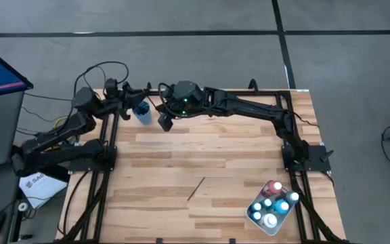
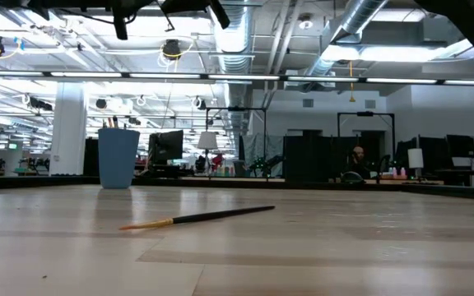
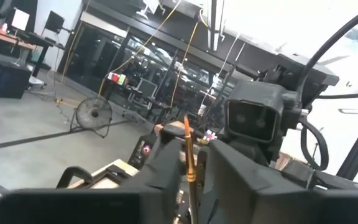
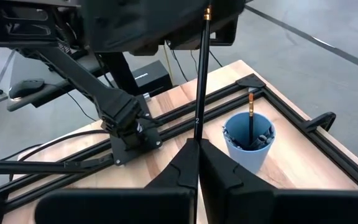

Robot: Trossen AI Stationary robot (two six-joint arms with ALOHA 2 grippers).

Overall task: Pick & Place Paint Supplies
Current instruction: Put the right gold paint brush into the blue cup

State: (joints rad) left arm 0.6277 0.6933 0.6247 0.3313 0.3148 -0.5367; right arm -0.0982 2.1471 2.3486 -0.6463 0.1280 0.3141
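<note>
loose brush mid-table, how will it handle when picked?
The paintbrush lies flat on the bare table, so probably awkward to pinch. Its thin round handle looks apt to roll if nudged. Likely stiff and light, given how slender it is.

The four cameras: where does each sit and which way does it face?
High view: overhead, straight down on the table; both arms show.
Low view: tabletop height, level across toward the blue cup; arm bits at top.
Left wrist view: on left arm, facing right arm; left gripper at bottom.
Right wrist view: on right arm, down at the cup; right gripper clamps a paintbrush.
Both wrist views share that paintbrush.
</note>
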